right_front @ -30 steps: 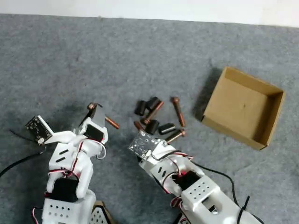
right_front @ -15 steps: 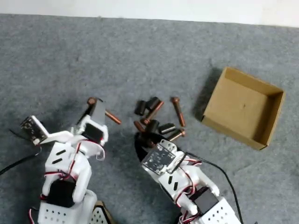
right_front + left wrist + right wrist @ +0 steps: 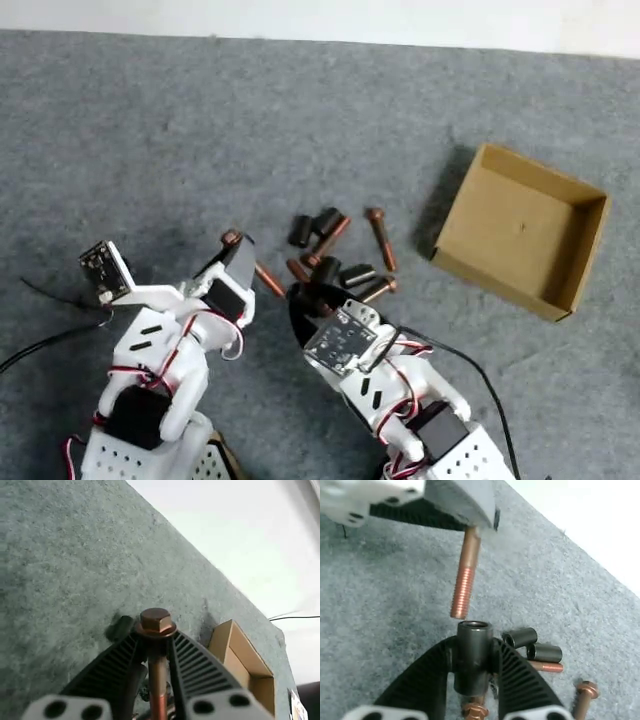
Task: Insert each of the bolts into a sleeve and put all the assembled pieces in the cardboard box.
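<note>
Since half a second ago, your left gripper (image 3: 238, 262) is carrying its bolt (image 3: 465, 577) across toward the right gripper (image 3: 473, 652), which is holding station. Its fingers (image 3: 120, 660) are clamping the bolt just under the head, with the threaded end hanging clear beyond them. The right gripper is pinching a sleeve (image 3: 471, 640) upright, bore facing the bolt. The tip is hovering just above the bore, slightly off-centre and tilted. You are aligning for insertion: be squaring the shank to the sleeve axis before feeding slowly, since a tilted entry is likely catching threads on the rim. Loose bolts (image 3: 380, 238) and sleeves (image 3: 312, 228) are lying beyond the right fingertips, and the box (image 3: 495, 272) is sitting well apart.
</note>
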